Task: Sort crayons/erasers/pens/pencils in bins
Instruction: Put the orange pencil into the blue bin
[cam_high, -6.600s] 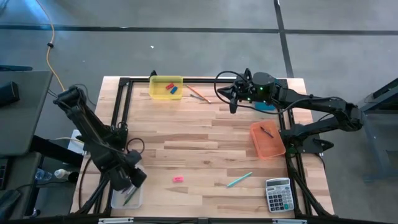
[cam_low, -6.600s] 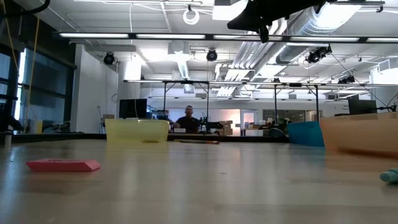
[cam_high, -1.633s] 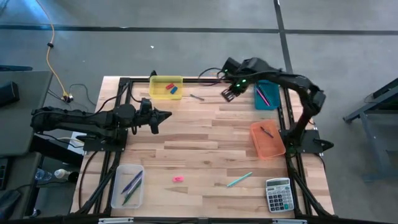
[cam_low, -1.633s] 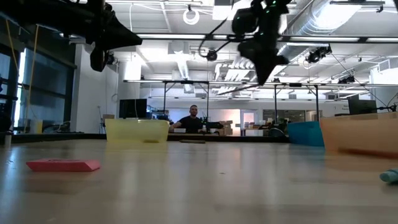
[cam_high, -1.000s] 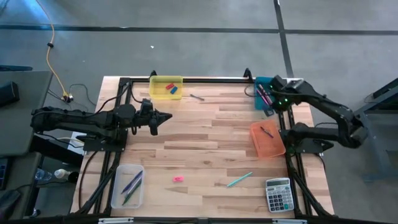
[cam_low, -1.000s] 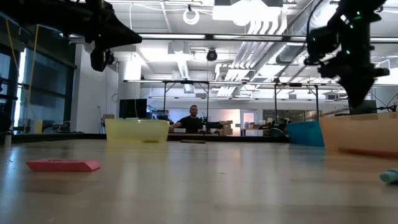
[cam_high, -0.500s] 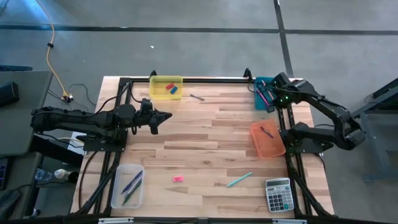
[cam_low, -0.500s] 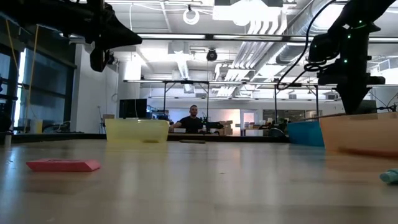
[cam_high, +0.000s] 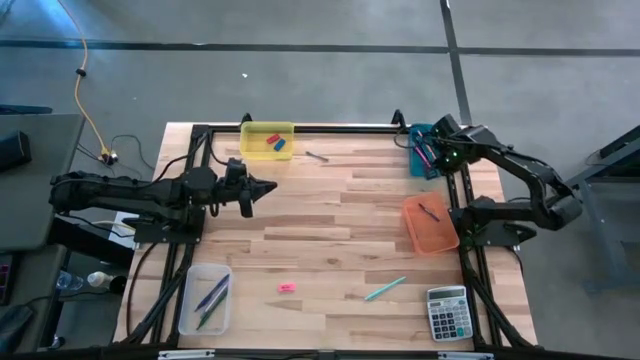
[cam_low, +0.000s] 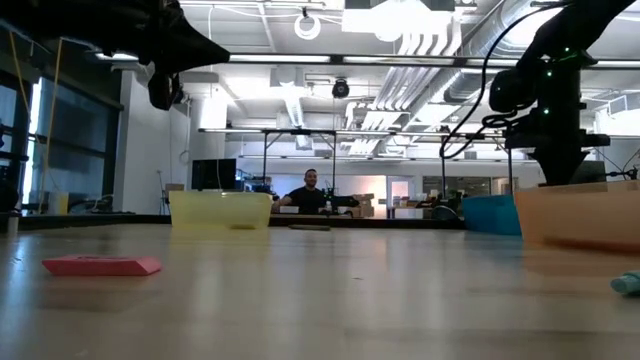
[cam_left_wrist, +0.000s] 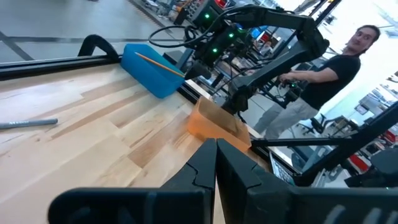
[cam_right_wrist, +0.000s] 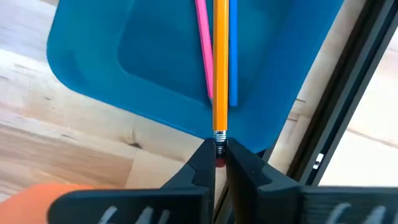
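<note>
The right gripper (cam_right_wrist: 216, 163) is over the teal bin (cam_high: 424, 150) at the far right corner of the table (cam_high: 330, 230). Its two fingers are pressed together on the eraser end of an orange pencil (cam_right_wrist: 220, 68), so the pencil is held. The pencil reaches out over the bin, where a pink pencil (cam_right_wrist: 203, 46) and a blue pencil (cam_right_wrist: 233, 53) lie side by side.

The left gripper (cam_high: 262, 187) hangs above the left half of the table, well apart from every bin. Its fingers (cam_left_wrist: 200, 163) are fully closed and hold nothing – the left wrist view shows them meeting with no gap.

The yellow bin (cam_high: 267, 141) stands at the far edge, left of centre; inside it are a red eraser (cam_high: 271, 140) and a blue eraser (cam_high: 281, 147), just beside each other. A pink eraser (cam_high: 286, 288) lies alone on the bare wood near the front edge. The orange bin (cam_high: 431, 224) is at the right side, nearer than the teal bin, with one dark thin stick (cam_high: 429, 212) in it. The clear bin (cam_high: 205, 299) is at the front left corner and holds several thin sticks.

A teal stick (cam_high: 385, 289) lies on the wood near the front, between the pink eraser and the grey calculator (cam_high: 447, 313). A small grey pen (cam_high: 317, 156) lies near the far edge, right of the yellow bin.

In the low view a person (cam_low: 311, 192) shows in the room behind the table – far from both arms.
</note>
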